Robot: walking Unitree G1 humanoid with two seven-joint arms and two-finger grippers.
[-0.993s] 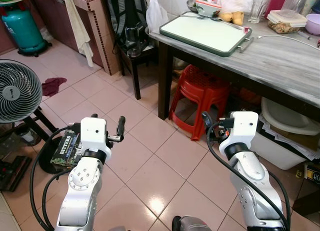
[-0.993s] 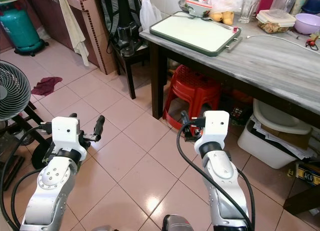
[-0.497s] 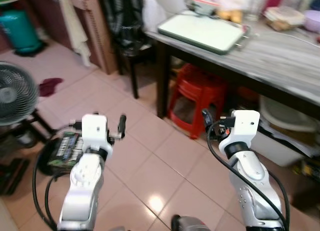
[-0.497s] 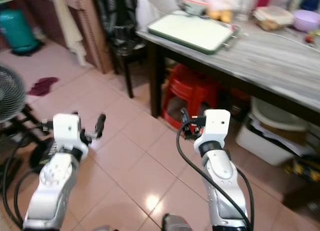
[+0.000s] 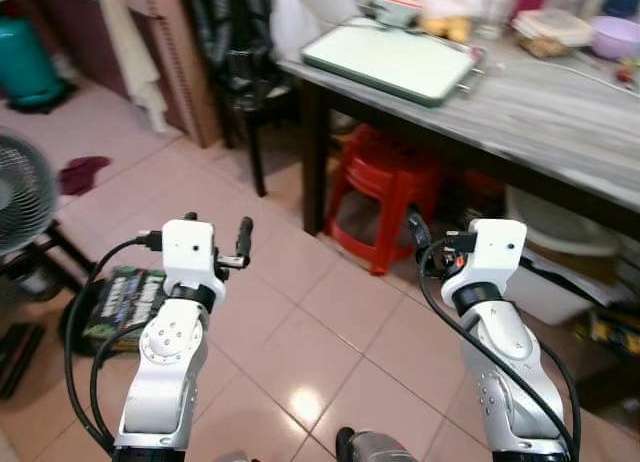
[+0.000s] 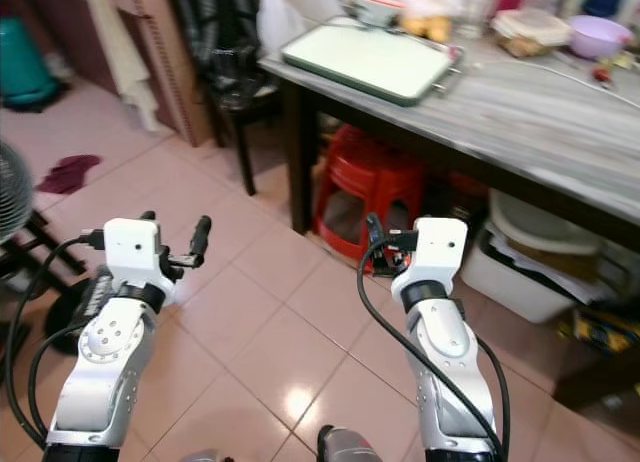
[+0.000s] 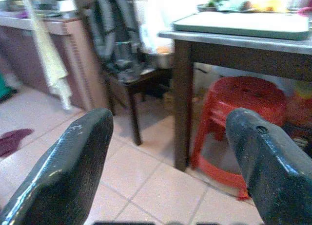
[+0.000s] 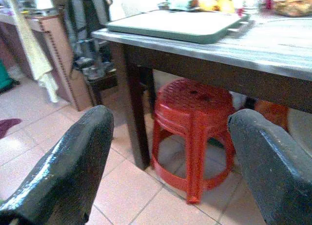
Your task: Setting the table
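A grey wooden table stands ahead on the right. On its near corner lies a white tray with a green rim. Behind the tray are a bowl, a lidded food container and a purple bowl. My left gripper is held out over the tiled floor, open and empty. My right gripper is raised in front of the table's edge, also open and empty. In the right wrist view the tray lies above the level of the fingers.
A red plastic stool and a white tub sit under the table. A black chair with a backpack stands left of the table. A fan, a teal gas cylinder and a book are at the left.
The whole picture has shifted, with the fan sliding off to the left, so the camera has moved. Both arms keep the same raised pose and both grippers stay open.
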